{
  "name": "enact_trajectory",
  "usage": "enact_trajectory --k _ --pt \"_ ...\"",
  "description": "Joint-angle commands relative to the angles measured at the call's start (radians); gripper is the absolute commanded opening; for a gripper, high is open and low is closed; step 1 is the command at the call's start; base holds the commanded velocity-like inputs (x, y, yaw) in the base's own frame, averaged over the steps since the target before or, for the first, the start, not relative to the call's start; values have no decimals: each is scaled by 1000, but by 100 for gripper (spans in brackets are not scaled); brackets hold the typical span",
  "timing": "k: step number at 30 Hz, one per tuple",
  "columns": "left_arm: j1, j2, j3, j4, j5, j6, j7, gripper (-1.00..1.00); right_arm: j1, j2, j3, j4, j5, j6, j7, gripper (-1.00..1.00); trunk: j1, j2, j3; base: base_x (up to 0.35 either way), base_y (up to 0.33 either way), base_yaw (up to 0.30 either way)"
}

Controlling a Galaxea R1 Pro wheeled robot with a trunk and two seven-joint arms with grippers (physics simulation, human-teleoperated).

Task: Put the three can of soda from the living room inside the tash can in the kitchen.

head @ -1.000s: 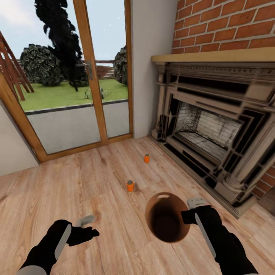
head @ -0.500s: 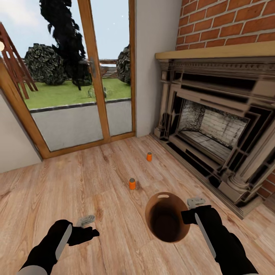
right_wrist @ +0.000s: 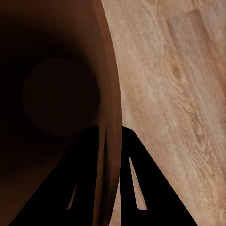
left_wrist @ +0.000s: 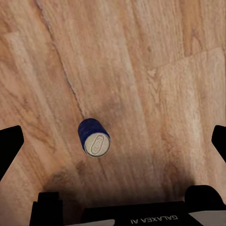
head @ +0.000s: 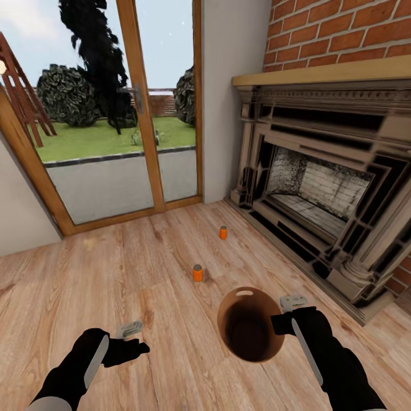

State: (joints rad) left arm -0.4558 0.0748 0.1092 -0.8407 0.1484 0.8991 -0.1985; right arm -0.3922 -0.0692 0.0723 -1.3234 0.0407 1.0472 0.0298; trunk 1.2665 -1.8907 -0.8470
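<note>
My left arm reaches in from seven o'clock, wrist bent, left gripper [head: 130,338] hanging low with its fingers spread wide (nothing between them). My right arm comes up from five o'clock, right gripper [right_wrist: 111,141] clamped over the rim of the tash can [head: 254,348], one finger inside, one outside.

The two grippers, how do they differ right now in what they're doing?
The right gripper is shut on the tash can, its fingers pinching the can's wall, one inside, one outside. The left gripper is open and holds nothing, hanging above the blue can of soda that stands on the floor. Both are black and point downward.
</note>
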Motion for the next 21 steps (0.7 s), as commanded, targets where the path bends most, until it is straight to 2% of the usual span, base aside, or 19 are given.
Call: enact_trajectory --k 1,21 --pt "0 0 0 0 0 0 0 100 0 0 -1 0 -15 0 6 -100 4 -7 -3 0 0 0" --pt "0 -1 0 0 -2 -20 1 100 0 -1 -5 1 -18 0 7 -100 81 -147 -66 0 0 0"
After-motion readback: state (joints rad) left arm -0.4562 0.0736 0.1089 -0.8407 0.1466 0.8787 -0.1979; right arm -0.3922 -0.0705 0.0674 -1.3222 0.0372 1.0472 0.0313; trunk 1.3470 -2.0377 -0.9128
